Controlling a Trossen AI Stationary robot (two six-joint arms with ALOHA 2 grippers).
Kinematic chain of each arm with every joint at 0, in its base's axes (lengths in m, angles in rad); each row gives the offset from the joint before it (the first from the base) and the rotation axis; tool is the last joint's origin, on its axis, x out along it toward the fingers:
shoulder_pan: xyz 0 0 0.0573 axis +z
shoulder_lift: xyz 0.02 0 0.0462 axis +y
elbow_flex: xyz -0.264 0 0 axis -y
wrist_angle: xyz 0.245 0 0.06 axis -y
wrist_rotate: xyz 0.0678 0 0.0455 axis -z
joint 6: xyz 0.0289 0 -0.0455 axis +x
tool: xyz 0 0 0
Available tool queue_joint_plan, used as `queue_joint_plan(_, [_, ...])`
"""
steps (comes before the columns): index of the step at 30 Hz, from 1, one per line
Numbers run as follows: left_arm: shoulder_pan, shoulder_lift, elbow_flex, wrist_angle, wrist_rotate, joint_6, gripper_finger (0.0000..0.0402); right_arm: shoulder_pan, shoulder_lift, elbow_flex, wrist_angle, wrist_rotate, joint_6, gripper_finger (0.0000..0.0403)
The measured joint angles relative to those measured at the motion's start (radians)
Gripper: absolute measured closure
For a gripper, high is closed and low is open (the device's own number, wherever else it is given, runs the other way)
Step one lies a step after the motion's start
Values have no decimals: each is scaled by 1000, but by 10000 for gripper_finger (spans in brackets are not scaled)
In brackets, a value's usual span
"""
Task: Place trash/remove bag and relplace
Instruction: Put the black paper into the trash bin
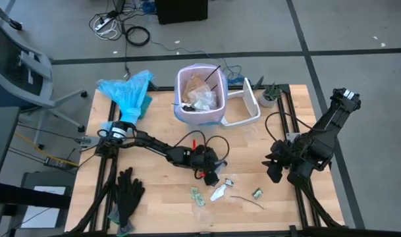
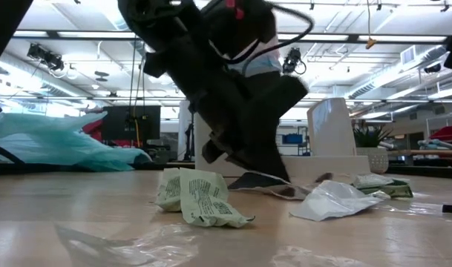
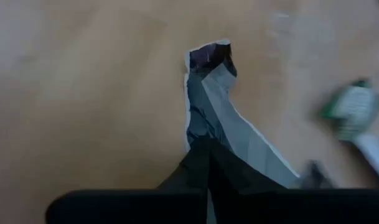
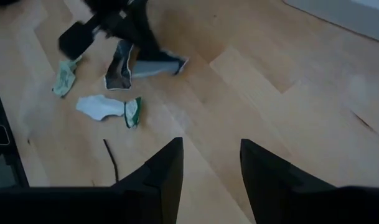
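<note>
1. Left end effector (image 1: 212, 176) sits low over the wooden desk (image 1: 160, 197), near scattered trash.
2. Low view: crumpled green-printed paper wrapper (image 2: 200, 199) looks light, soft.
3. Left wrist: fingers (image 3: 195, 163) pinched closed on the dark-and-white flat foil wrapper (image 3: 209, 93) by one edge.
4. Right end effector (image 4: 209, 163) hovers open.

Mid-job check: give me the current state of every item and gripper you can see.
left gripper: shut on wrapper
right gripper: open, empty
bin: lined, holding trash
lid: off, beside bin
loose scraps: on table
blue bag: crumpled
gloves: lying flat
</note>
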Motion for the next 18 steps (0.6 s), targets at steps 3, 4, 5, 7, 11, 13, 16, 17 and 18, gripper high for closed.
queue_joint_plan(3, [-33, 5, 49, -17, 15, 3, 398, 6, 0, 0, 0, 1, 0, 262])
queue_joint_plan(4, [-42, 7, 70, -34, 21, 7, 398, 8, 0, 0, -1, 1, 0, 263])
queue_joint_plan(5, [-49, 11, 97, -48, 28, 16, 398, 12, 0, 0, -1, 1, 0, 264])
queue_joint_plan(7, [-59, 13, 146, -90, 23, 38, 399, 15, 0, 0, 0, 2, 0, 266])
queue_joint_plan(11, [-68, 7, 231, -165, 0, 75, 400, 26, 0, 0, 6, 5, 0, 271])
queue_joint_plan(13, [-68, 8, 267, -213, -1, 97, 400, 33, 0, 0, 9, 5, 0, 272])
queue_joint_plan(16, [-67, 8, 307, -236, -10, 131, 400, 40, 0, 0, 9, 4, -21, 273])
queue_joint_plan(17, [-65, 7, 317, -243, -11, 136, 400, 40, 0, 0, 9, 0, -46, 273])
queue_joint_plan(18, [-64, 6, 327, -254, -12, 137, 400, 39, 0, 0, 9, -4, -76, 273])
